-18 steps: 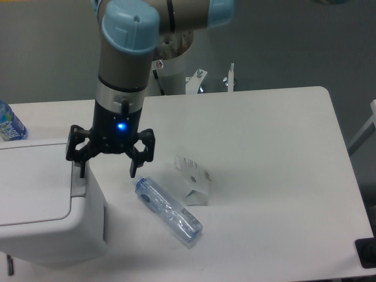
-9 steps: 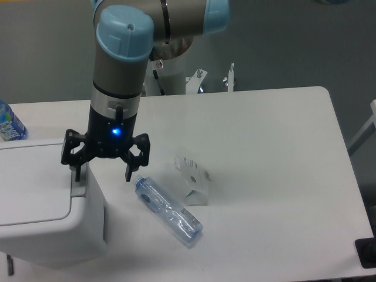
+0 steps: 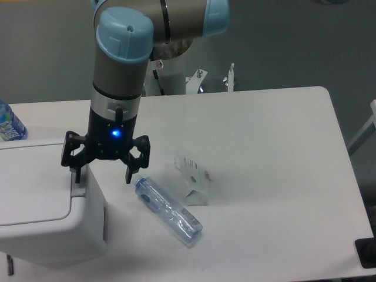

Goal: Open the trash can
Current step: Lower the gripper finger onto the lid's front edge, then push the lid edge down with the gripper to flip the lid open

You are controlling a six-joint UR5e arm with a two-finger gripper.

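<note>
The trash can is a large boxy white bin at the left front of the table, its flat lid down. A grey push-bar strip runs along its right top edge. My gripper hangs open over that right edge. Its left finger is over the grey strip, and its right finger hangs outside the bin's right side above the table. I cannot tell whether the left finger touches the strip.
A clear plastic bottle lies on the table just right of the bin. A small white carton lies beside it. Part of another bottle shows at the far left edge. The arm's base stands at the back.
The gripper moved a little left and lower from one second ago, bringing its left finger over the grey strip. It has held still over the last half second.
</note>
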